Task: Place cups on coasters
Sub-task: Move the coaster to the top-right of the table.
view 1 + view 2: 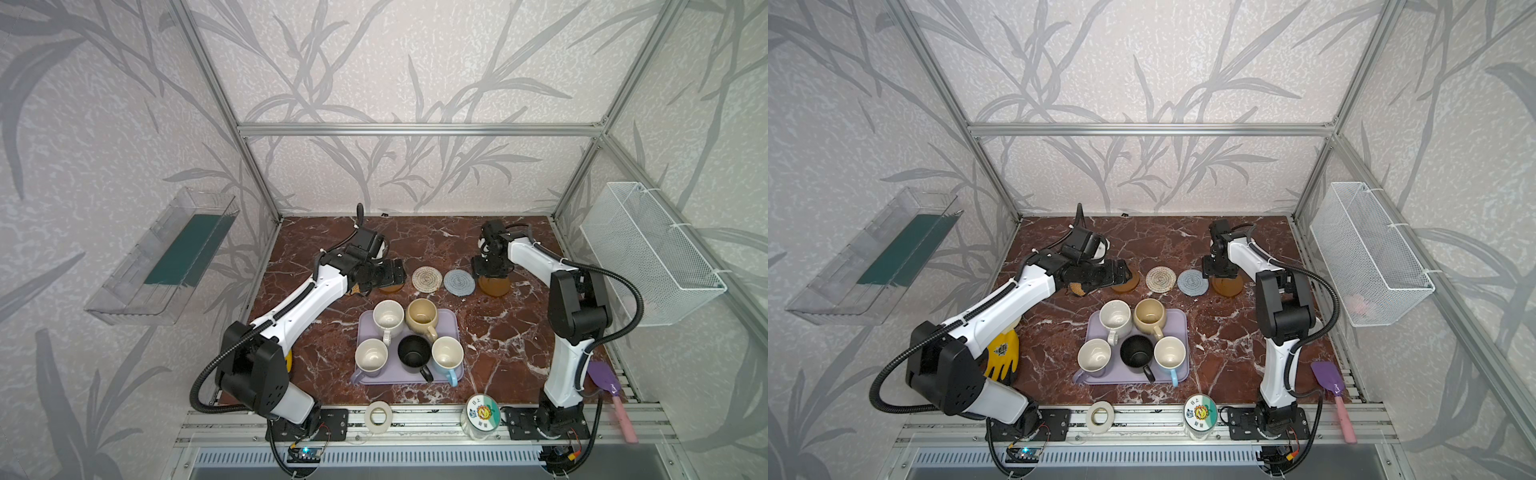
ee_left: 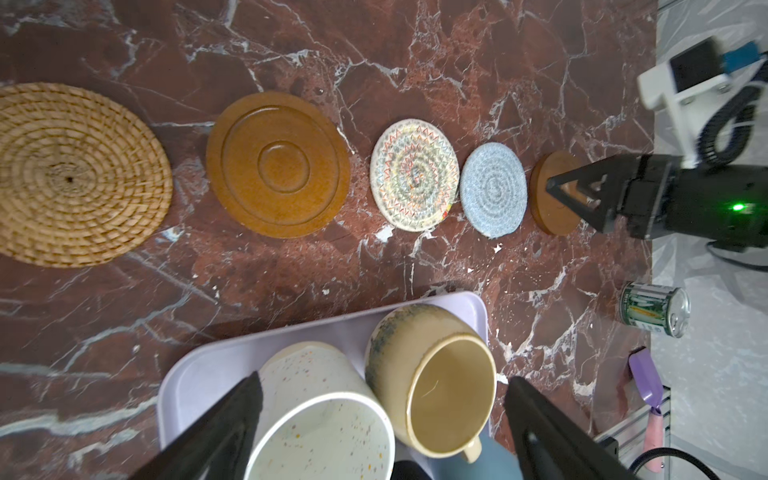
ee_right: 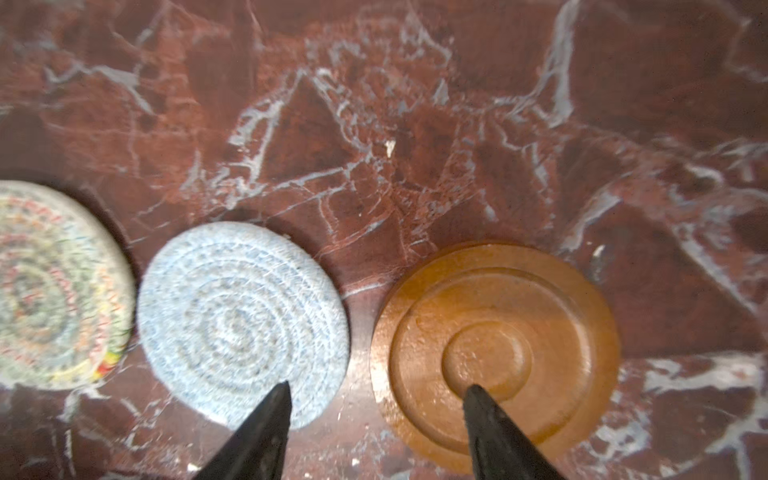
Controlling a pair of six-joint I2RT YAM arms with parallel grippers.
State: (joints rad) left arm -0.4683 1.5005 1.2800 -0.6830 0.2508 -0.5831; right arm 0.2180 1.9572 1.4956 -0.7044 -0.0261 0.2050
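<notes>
**Progress:** no cup placed yet; five placements left.

**Cups, 5:** all on the lavender tray (image 1: 453, 328), mid-tabletop (image 1: 498, 332) toward the front edge.
- white cup (image 1: 388, 318)
- beige cup (image 1: 422, 318)
- lavender cup (image 1: 371, 355)
- black cup (image 1: 414, 353)
- light blue cup (image 1: 447, 355)

**Coasters, 5:** all bare, in a row between the tray and the far edge.
- rattan coaster (image 2: 75, 174)
- wooden coaster (image 2: 278, 164)
- cream spiral coaster (image 1: 426, 279)
- grey-blue coaster (image 1: 459, 282)
- second wooden coaster (image 1: 494, 286)

**Left claw** (image 2: 384, 378): spread, empty, above the row's left end.

**Right claw** (image 3: 378, 386): jaws apart, empty, over the second wooden coaster.

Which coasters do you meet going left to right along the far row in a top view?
Rattan coaster → first wooden coaster → cream woven coaster → grey-blue coaster → second wooden coaster.
</notes>
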